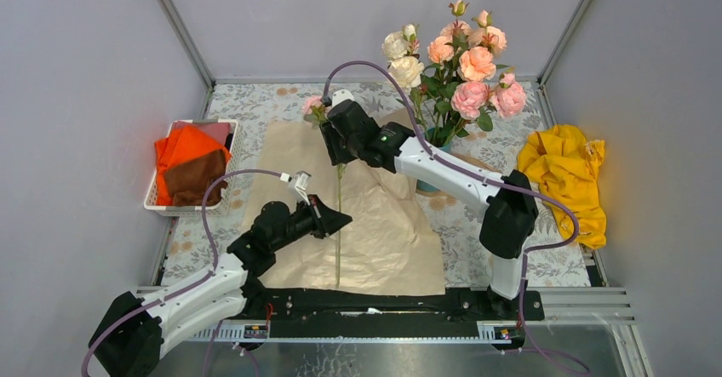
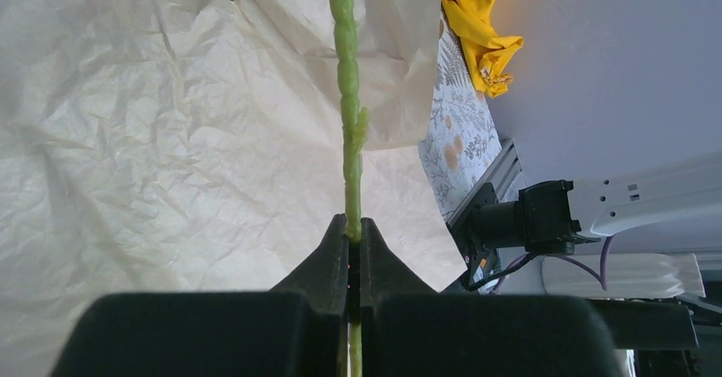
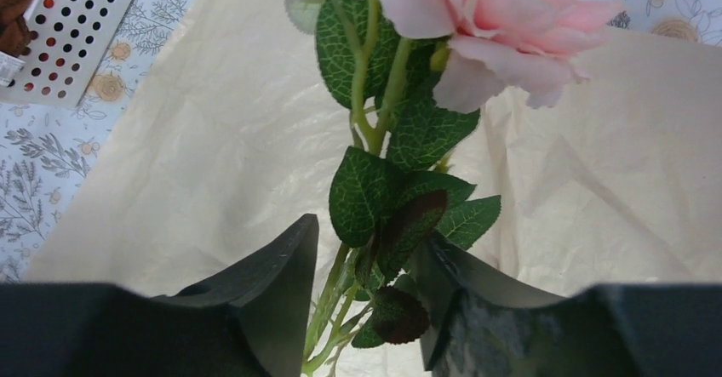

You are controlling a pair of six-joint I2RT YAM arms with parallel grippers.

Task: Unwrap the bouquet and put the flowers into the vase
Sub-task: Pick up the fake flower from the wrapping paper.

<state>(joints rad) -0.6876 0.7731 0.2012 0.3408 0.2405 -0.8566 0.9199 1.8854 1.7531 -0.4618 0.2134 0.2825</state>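
The peach-tan kraft paper (image 1: 375, 224) lies spread flat on the table. One pink rose (image 1: 312, 105) is held up over it, its thin green stem (image 1: 338, 224) running toward the near edge. My left gripper (image 1: 345, 219) is shut on that stem (image 2: 347, 79), low down. My right gripper (image 1: 332, 139) stands open astride the leafy upper stem, below the bloom (image 3: 494, 19), with leaves (image 3: 375, 198) between its fingers. The other flowers (image 1: 460, 62) stand in the teal vase (image 1: 442, 139), which is mostly hidden behind the right arm.
A white perforated basket (image 1: 191, 164) with orange and brown cloths sits at the left. A yellow cloth (image 1: 566, 173) lies bunched at the right. The table has a floral-patterned cover (image 1: 511, 241), and grey walls close in three sides.
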